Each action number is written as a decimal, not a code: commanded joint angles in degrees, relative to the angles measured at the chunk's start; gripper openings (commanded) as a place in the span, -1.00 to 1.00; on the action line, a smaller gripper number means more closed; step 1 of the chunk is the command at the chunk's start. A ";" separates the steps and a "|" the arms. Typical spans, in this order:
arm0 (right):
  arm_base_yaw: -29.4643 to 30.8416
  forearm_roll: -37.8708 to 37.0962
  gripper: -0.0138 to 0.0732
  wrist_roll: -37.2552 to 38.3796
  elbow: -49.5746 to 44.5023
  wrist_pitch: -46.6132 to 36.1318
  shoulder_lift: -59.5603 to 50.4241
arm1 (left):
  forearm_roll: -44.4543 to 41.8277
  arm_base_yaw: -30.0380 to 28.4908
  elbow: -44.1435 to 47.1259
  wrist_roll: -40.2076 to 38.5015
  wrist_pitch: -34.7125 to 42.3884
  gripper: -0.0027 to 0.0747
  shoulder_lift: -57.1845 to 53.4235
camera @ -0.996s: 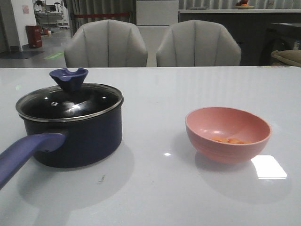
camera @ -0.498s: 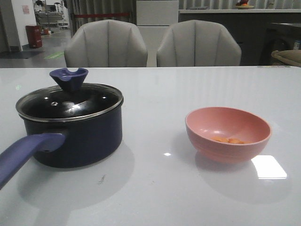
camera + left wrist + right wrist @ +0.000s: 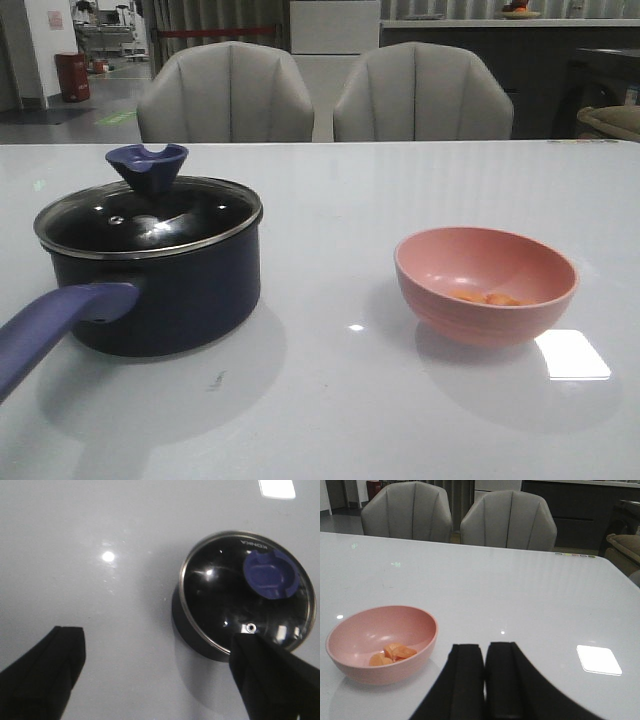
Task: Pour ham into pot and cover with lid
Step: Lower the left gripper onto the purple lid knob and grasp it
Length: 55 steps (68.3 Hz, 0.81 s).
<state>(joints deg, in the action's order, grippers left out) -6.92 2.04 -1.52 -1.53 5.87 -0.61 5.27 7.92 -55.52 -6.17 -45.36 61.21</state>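
The navy pot [image 3: 160, 285] stands at the left of the table, its long handle [image 3: 55, 325] pointing toward me. The glass lid [image 3: 150, 215] with its blue knob [image 3: 147, 165] sits on the pot. The ham [image 3: 487, 298], a few orange chunks, lies in the pink bowl [image 3: 485, 285] at the right. In the left wrist view my left gripper [image 3: 160, 652] is open above the table beside the pot [image 3: 200, 640], and the lid [image 3: 247, 592] shows from above. In the right wrist view my right gripper [image 3: 485, 652] is partly open and empty, to the right of the bowl [image 3: 382, 642] holding the ham [image 3: 390, 654].
Two grey chairs [image 3: 225, 95] [image 3: 422, 92] stand behind the table's far edge. A bright light patch [image 3: 571, 354] reflects on the table right of the bowl. Neither arm shows in the front view.
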 commanded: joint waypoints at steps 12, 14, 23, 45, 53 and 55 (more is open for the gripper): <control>0.32 -0.37 -0.29 -0.34 0.26 -4.44 -1.11 | 0.88 12.73 -15.04 -1.20 -2.56 0.66 14.40; 0.32 -0.37 -0.29 -0.34 0.26 -4.44 -1.11 | 0.44 13.78 -16.52 -2.27 -3.15 0.66 15.91; 0.32 -0.37 -0.29 -0.34 0.26 -4.44 -1.16 | -5.27 17.93 -22.89 -7.96 -5.83 0.66 22.75; 0.32 -0.37 -0.29 -0.34 0.26 -4.44 -1.16 | -9.69 20.89 -31.27 -15.17 -10.93 0.66 33.94; 0.32 -0.37 -0.29 -0.34 0.26 -4.44 -1.16 | -10.54 20.78 -32.42 -16.10 -11.85 0.66 36.01; 0.32 -0.37 -0.29 -0.34 0.26 -4.44 -1.16 | -10.54 20.78 -32.57 -16.10 -11.98 0.66 36.53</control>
<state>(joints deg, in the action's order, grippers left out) -6.92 2.04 -1.52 -1.53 5.87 -0.61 -4.41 28.35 -85.46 -20.94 -58.10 98.85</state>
